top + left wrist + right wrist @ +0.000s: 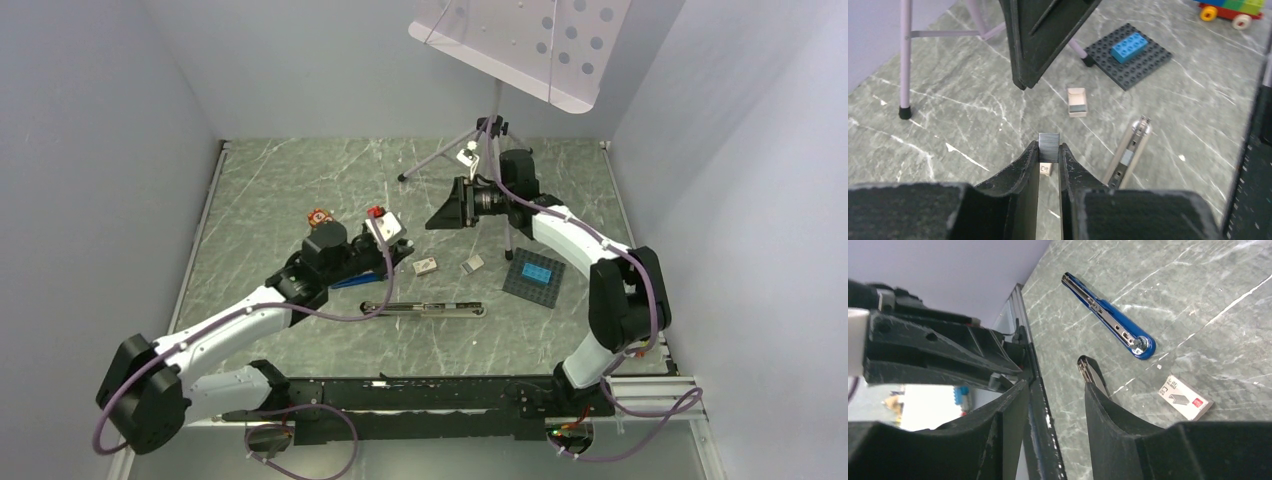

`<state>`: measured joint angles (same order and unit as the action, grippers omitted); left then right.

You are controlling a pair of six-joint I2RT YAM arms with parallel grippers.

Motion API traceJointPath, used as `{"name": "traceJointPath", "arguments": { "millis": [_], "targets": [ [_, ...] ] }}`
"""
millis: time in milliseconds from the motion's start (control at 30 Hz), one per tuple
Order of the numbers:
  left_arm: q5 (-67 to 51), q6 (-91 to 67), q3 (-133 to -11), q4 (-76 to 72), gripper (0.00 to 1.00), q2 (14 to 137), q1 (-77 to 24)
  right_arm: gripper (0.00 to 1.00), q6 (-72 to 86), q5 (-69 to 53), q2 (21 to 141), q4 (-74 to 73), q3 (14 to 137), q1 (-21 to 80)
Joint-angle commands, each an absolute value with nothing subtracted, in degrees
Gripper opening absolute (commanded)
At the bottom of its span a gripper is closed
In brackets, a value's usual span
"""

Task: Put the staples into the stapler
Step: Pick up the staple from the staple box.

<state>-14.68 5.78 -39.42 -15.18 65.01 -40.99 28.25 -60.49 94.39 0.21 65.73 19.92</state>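
Note:
The staples (1049,144), a small grey ribbed block, are pinched between the fingertips of my left gripper (1049,150), which hangs above the table. Below and to its right lies a stapler (1128,155) opened out flat, its silver channel facing up; in the top view this stapler (425,309) lies just in front of the left gripper (403,252). A blue stapler (1110,317) also lies open, partly under the left arm (355,282). My right gripper (442,215) is raised farther back; its jaws (1055,385) stand apart with nothing between them.
Two small staple boxes (427,266) (472,264) lie between the arms. A dark baseplate (520,285) carrying a blue brick (537,272) sits to the right. A toy car (318,214) is farther to the right. A music stand's tripod (470,140) stands behind.

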Motion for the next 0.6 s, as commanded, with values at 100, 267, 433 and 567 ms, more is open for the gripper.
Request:
{"name": "traceJointPath", "arguments": {
  "millis": [100, 267, 433, 567],
  "targets": [
    [-30.8, 9.3, -40.5, 0.5, 0.12, 55.9, -37.6, 0.50, 14.9, -65.1, 87.3, 6.5, 60.4, 20.2],
    [-33.6, 11.7, -44.5, 14.1, 0.12, 52.5, -36.9, 0.50, 1.2, -67.6, 82.3, 3.8, 55.7, 20.2],
    [-32.7, 12.0, -44.5, 19.8, 0.12, 49.2, -36.9, 0.51, -10.8, -69.8, 80.7, -1.6, 54.4, 20.4],
    [-30.8, 14.2, -43.4, 22.7, 0.13, 47.3, -36.5, 0.51, -19.9, -70.4, 80.8, -8.4, 55.0, 20.9]
  ]
}}
